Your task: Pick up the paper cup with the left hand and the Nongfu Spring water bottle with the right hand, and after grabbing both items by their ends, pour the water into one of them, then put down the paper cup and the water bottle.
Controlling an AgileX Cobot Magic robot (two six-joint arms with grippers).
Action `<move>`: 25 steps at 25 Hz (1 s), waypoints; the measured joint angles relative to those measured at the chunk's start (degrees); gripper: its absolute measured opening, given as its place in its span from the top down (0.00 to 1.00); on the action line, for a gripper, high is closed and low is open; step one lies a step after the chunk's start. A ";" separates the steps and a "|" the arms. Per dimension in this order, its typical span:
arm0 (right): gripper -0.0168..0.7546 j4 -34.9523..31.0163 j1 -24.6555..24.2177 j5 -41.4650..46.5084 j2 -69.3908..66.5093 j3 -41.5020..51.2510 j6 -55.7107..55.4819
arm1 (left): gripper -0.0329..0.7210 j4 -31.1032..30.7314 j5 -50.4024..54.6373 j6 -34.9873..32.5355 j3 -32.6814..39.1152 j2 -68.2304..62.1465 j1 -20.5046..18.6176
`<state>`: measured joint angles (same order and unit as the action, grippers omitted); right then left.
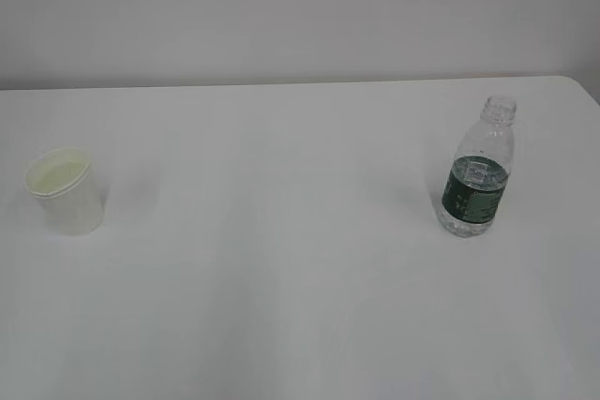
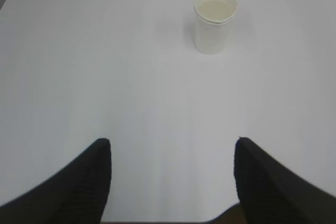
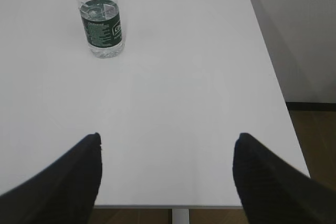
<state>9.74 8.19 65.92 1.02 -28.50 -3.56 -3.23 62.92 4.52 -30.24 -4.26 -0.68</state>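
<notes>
Both grippers wide, empty: left gripper has paper cup at 12 o'clock, right gripper has bottle at 11 o'clock, on bench.

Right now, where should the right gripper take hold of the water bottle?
Grip the water bottle around its green-labelled middle, coming in level from the near side with the open right gripper. It stands upright and capless, so tilting it may spill.

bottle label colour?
Dark green band on the water bottle; clearest in the right wrist view.
</notes>
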 joint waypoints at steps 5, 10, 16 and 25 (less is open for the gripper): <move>0.21 0.00 -0.04 0.00 0.00 0.00 0.00 | 0.26 0.10 0.04 0.00 0.00 4.10 -2.87; 0.21 -0.04 -0.04 -0.06 0.00 0.00 0.00 | 0.26 0.10 -0.13 0.00 0.00 4.10 -3.87; 0.21 -0.04 -0.04 -0.14 0.00 0.00 0.00 | 0.26 0.10 -0.13 0.00 0.00 4.10 -3.87; 0.21 -0.04 -0.04 -0.14 0.00 0.00 0.00 | 0.26 0.10 -0.13 0.00 0.00 4.10 -3.87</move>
<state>9.70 8.15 65.78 1.02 -28.50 -3.56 -3.13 62.80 4.52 -30.24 -0.16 -4.55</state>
